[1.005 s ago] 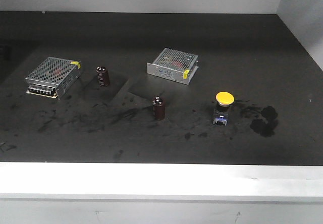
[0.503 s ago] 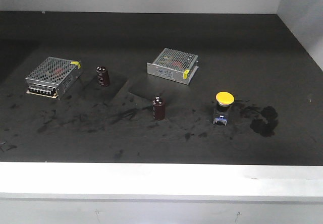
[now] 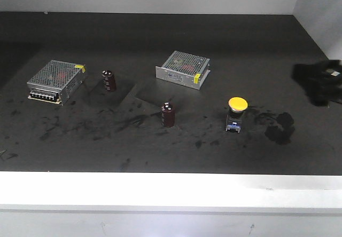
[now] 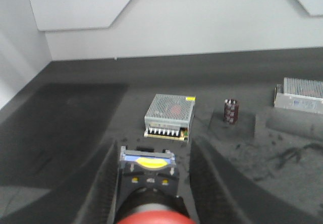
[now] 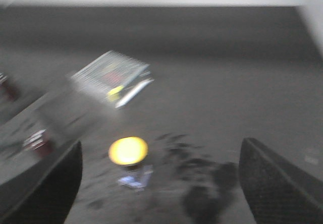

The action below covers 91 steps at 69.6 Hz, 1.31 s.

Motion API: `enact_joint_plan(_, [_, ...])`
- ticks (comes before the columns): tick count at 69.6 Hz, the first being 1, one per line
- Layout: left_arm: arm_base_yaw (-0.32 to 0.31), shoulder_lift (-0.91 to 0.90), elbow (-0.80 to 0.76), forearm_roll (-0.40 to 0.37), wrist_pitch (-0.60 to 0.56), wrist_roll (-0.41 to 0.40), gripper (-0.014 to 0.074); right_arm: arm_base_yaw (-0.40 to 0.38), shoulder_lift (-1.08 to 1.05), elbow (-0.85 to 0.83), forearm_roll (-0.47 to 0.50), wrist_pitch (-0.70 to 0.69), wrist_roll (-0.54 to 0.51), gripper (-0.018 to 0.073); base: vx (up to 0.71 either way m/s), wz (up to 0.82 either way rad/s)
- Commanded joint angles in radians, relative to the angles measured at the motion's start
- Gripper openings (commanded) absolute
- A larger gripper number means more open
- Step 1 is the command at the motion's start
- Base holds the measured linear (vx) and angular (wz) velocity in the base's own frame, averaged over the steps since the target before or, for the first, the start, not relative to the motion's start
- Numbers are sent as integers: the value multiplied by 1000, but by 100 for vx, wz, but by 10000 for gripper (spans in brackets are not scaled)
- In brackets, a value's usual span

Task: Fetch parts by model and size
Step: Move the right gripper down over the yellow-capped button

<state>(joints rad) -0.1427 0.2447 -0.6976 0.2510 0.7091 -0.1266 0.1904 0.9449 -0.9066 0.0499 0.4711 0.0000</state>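
Switches: yellow-capped switch (image 3: 237, 113) upright on table (image 3: 240, 45), right of centre in front view, well apart from right tool (image 3: 319, 81) at right edge. Right tool spread wide, empty. Left tool (image 4: 154, 151) closed on red-capped switch (image 4: 148, 176), bottom centre of left wrist view. Judged light, rigid plastic. Domed cap likely slippery, so pinch flat block sides under cap.

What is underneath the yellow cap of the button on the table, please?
Under the yellow cap sits a small blue-and-dark base, standing on the black table. The cap overhangs and covers where they join, and the base's underside cannot be seen.
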Motion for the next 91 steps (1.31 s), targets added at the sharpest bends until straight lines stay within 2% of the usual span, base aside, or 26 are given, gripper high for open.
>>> enact_joint_plan(1, [-4,13,-15,11,-64,1,-6,51,80,-120,1,8,-20,594,0,0])
enact_joint_plan(10, [-4,13,-15,11,-61,1,-6,79,224,-263,1,114,12,594,0,0])
enact_joint_plan(22, [-4,13,-15,11,-58,1,-6,78,415,-471,-13,288,136,594,0,0])
enact_joint_plan(43, [-4,13,-15,11,-58,1,-6,78,709,-796,-16,579,209,583,0,0])
enact_joint_plan(54, [-4,13,-15,11,-58,1,-6,78,831,-911,-63,715,247,570,0,0])
enact_joint_plan(63, [-4,13,-15,11,-58,1,-6,78,910,-964,-77,813,246,570,0,0])
enact_joint_plan(82, [-4,13,-15,11,-58,1,-6,78,990,-962,-22,813,247,570,0,0])
enact_joint_plan(91, [-4,13,-15,11,-51,1,-6,78,1003,-904,-2,813,247,570,0,0])
